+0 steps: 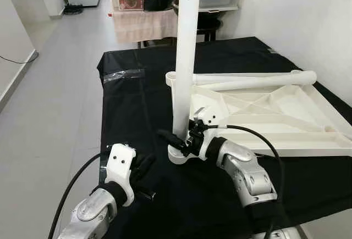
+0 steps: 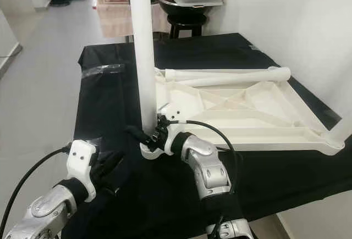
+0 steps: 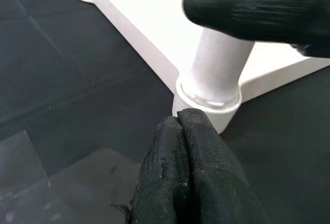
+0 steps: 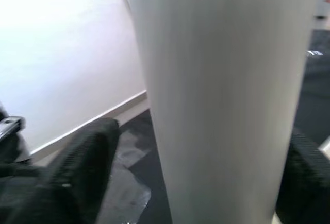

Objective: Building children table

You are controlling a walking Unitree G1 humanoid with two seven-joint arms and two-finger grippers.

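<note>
Black cloth [image 1: 137, 118] | right fingers [image 1: 175, 139] open around corner leg [image 1: 186, 57] | left fingers [image 3: 180, 172] together, cloth edge

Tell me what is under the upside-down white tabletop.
The tabletop lies on a black cloth spread beneath it. Whatever the cloth covers is hidden. At the near corner, the right gripper is open around the upright leg standing in its socket.

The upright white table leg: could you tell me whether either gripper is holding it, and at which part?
Neither is holding it; the right gripper is open around the upright table leg near its base, just above the corner socket of the upturned tabletop. The left gripper is shut and holds nothing.
</note>
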